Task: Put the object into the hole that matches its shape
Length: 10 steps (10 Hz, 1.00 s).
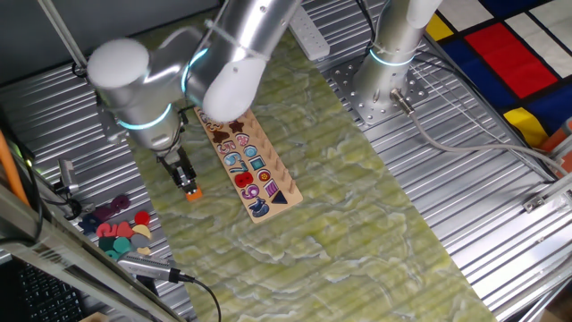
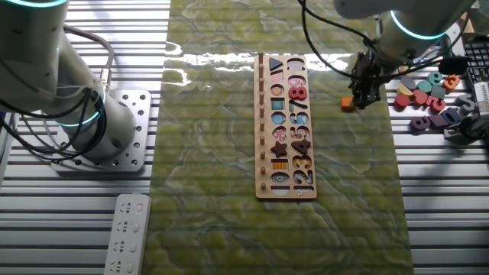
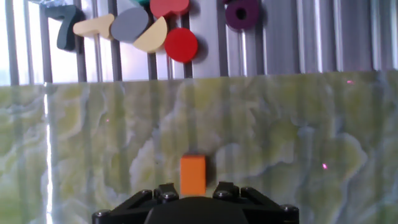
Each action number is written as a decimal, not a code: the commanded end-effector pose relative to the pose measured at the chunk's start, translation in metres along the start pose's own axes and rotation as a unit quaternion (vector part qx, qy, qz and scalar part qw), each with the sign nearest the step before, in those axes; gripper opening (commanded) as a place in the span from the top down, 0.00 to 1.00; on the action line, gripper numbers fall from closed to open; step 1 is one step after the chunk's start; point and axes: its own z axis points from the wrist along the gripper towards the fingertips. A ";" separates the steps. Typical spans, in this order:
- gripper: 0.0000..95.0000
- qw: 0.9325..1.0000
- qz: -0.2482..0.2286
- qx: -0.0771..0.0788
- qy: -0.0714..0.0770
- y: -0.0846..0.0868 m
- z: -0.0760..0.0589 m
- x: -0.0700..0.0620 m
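The gripper (image 1: pixel 188 182) is closed on the orange piece (image 1: pixel 193 192), holding it just above the green mat (image 1: pixel 357 206), beside the board (image 1: pixel 284 194) but apart from it. So the pickup looks done; carrying it over and seating it in its hole remain. Which recess is the hole I cannot tell. Most board recesses are empty; spare pieces (image 1: pixel 121 228) lie loose off the mat.
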 end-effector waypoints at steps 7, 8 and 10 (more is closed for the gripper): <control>0.60 1.000 0.014 0.010 -0.020 0.000 0.024 -0.001; 0.60 1.000 0.015 0.010 -0.021 0.000 0.027 -0.001; 0.60 1.000 0.014 0.011 -0.024 0.000 0.030 -0.002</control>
